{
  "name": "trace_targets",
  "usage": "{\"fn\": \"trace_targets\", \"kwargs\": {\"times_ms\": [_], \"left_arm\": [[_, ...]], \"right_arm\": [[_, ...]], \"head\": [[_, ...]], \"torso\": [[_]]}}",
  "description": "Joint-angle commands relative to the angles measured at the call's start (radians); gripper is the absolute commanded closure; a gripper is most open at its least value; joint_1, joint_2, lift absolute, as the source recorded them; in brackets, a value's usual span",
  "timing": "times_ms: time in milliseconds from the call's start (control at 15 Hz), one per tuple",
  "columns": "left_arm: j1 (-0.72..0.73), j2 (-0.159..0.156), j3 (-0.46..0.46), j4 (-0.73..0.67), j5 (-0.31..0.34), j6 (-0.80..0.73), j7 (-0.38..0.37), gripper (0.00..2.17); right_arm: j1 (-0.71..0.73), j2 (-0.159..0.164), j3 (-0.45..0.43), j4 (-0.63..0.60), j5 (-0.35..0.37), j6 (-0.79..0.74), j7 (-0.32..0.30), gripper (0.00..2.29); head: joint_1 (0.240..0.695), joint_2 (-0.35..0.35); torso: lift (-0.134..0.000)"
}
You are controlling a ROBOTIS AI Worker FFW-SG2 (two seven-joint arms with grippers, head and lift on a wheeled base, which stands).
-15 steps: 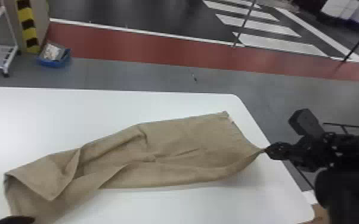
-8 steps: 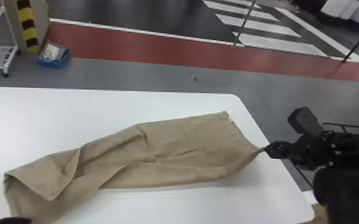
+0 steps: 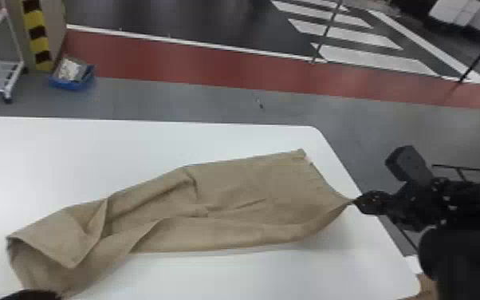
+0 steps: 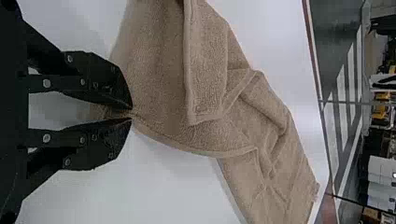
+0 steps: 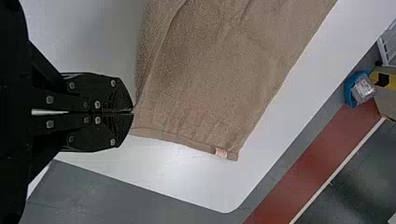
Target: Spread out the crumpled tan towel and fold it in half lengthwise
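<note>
The tan towel (image 3: 251,191) lies rumpled and lengthwise over the white tabletop (image 3: 211,275), stretched between two black hands: the right hand (image 3: 355,202), by the tabletop's right edge, is closed on the near corner of its right end, and the left hand (image 3: 32,296), at the tabletop's near left, is closing on its left end. In the head view the left hand is mostly cut off by the bottom edge, but the left wrist view shows cloth between its fingertips. Folds over the towel's left half hide part of the cloth, and the bit the right hand grips is hard to make out.
</note>
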Motion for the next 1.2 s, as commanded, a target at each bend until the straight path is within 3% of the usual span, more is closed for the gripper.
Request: {"fn": "trace_targets", "kwargs": {"times_ms": [0,67,133,600,867,933,1133], "left_arm": [[-0.005,0.000,0.014,-0.006,0.029,0.003,0.033,1.51],[-0.007,0.000,0.023,-0.009,0.041,0.003,0.048,1.73],[-0.007,0.000,0.034,-0.017,0.053,0.003,0.060,1.79],[-0.034,-0.014,0.164,-0.156,0.139,0.043,0.043,1.79],[-0.123,-0.023,0.194,-0.202,0.145,0.150,0.029,1.79],[-0.160,-0.026,0.209,-0.210,0.148,0.190,0.028,1.79],[-0.298,-0.026,0.241,-0.215,0.153,0.331,0.028,1.79]], "right_arm": [[-0.001,0.005,-0.002,0.000,0.000,0.000,0.003,1.18],[-0.003,0.007,0.000,0.000,0.000,0.000,0.003,1.18],[-0.004,0.007,-0.002,-0.003,0.000,0.000,0.003,1.18],[-0.066,-0.002,0.003,-0.054,-0.026,0.052,0.003,1.18],[-0.095,0.004,0.032,-0.075,-0.061,0.193,0.003,1.18],[-0.115,0.004,0.041,-0.080,-0.066,0.245,-0.008,1.18],[-0.193,-0.019,0.078,-0.075,-0.076,0.368,-0.143,1.18]], "head": [[0.695,-0.350],[0.695,-0.350],[0.695,-0.350],[0.695,-0.350],[0.695,-0.330],[0.695,-0.322],[0.695,-0.295]], "torso": [[-0.125],[-0.125],[-0.125],[-0.125],[-0.125],[-0.125],[-0.125]]}}
